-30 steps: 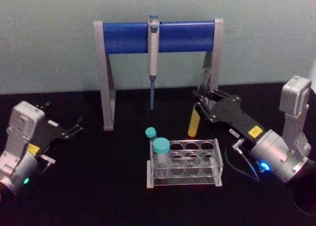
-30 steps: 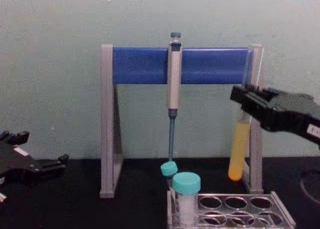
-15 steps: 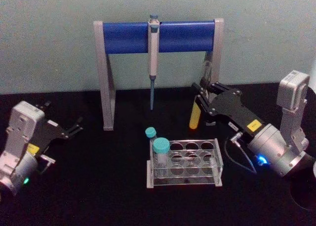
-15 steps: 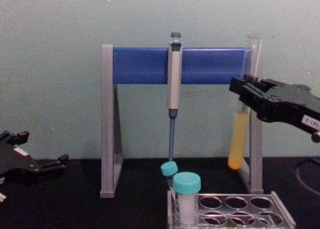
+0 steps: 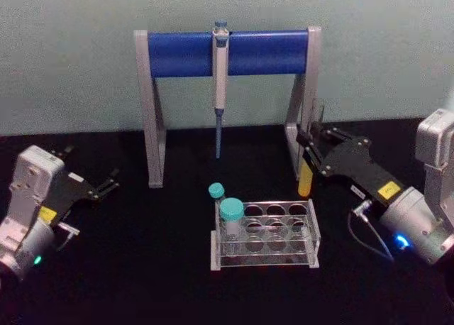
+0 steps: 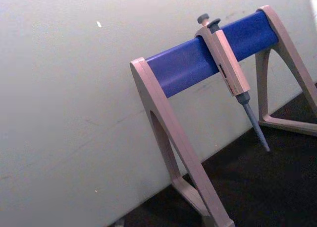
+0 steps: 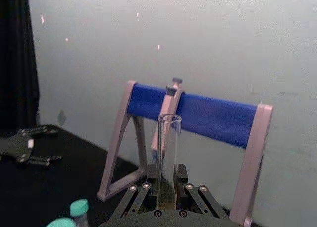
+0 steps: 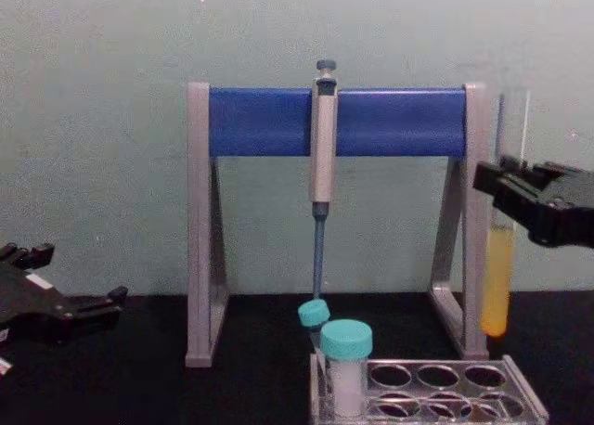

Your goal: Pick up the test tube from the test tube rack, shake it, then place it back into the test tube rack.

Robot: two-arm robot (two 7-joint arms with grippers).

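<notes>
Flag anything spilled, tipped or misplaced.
Nothing stands out. The test tube is out of the test tube rack, held upright by the right gripper with its liquid inside; the left gripper sits parked at the left.

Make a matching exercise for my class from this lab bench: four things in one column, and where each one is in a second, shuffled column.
Things:
1. test tube
2. pipette
3. wide teal-capped tube
4. left pincer

Places:
A. hanging on the blue bar
B. gripped by the right pincer, lifted out of the rack
C. standing in the test tube rack
D. open, low at the robot's left

Pairs: 1-B, 2-A, 3-C, 4-D
</notes>
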